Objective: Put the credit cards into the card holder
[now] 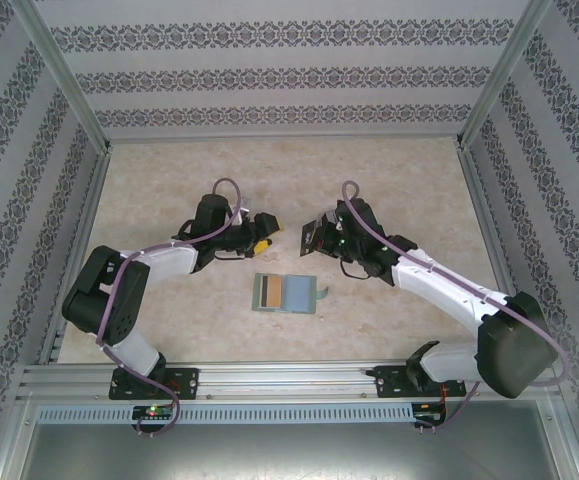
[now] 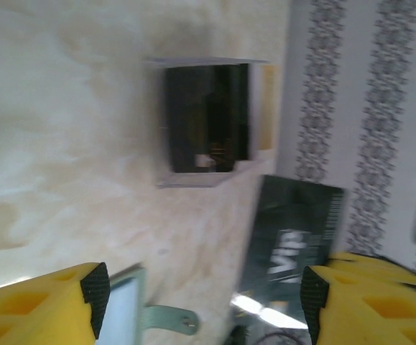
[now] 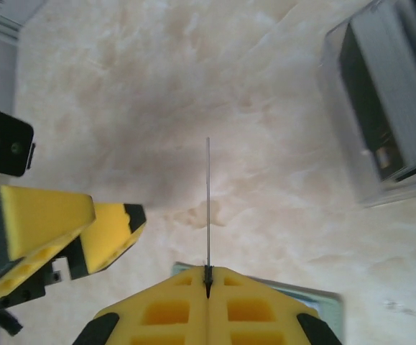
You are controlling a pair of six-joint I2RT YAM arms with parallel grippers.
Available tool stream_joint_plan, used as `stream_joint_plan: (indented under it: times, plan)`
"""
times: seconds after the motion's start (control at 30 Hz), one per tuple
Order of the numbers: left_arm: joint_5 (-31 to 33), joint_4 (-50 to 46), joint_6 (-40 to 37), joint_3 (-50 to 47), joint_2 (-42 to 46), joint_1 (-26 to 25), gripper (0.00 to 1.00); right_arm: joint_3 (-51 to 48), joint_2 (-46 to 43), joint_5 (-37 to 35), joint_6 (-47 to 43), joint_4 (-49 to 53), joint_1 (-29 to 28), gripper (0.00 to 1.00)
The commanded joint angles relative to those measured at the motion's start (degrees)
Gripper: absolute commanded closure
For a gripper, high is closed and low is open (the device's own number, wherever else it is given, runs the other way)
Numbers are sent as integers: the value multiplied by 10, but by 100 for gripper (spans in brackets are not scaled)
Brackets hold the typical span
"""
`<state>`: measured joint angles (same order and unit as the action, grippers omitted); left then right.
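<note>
The right gripper (image 3: 208, 272) is pinched shut on a dark card (image 2: 294, 237), gripping its upper edge so that the card juts out and down from the closed fingers. From the right wrist it shows as a thin line seen edge-on. The left gripper (image 2: 204, 291) is spread wide and holds nothing, hanging just beside the card at about 9 o'clock of it in the right wrist view.

The wallet (image 1: 287, 293) lies unfolded and flat on the worktop (image 1: 169, 180), at 6 o'clock of the two grippers in the overhead view, with its snap tab pointing to 3 o'clock. A tan strip (image 1: 266, 291) on its 9 o'clock side looks like a card already tucked in, though I cannot be sure. A clear box (image 2: 208, 118) with dark contents sits at 12 o'clock in the left wrist view.

The step in hand seems to be passing this card to the left gripper, with the card in the air and not yet near a pocket. The next move likely calls for bringing the left gripper's open fingers around the card and closing them on it. The empty left gripper may need to hold the card firmly before the right one lets go.
</note>
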<state>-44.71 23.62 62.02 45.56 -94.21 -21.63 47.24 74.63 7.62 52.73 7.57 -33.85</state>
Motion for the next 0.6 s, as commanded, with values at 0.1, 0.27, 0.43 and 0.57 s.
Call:
stream_joint_plan:
  times: [0.1, 0.27, 0.43, 0.57]
  plan:
    - [-90, 159, 62, -1, -21, 5, 28, -51, -17, 77, 97, -176, 6, 100]
    - [-94, 111, 34, 9, -14, 6, 30, -60, -12, 96, 117, -211, 8, 100]
    - [-112, 118, 36, 13, -22, 5, 43, -59, 0, 106, 125, -226, 8, 100]
    - [-124, 113, 32, 7, -22, 4, 64, -63, 12, 113, 134, -240, 10, 100]
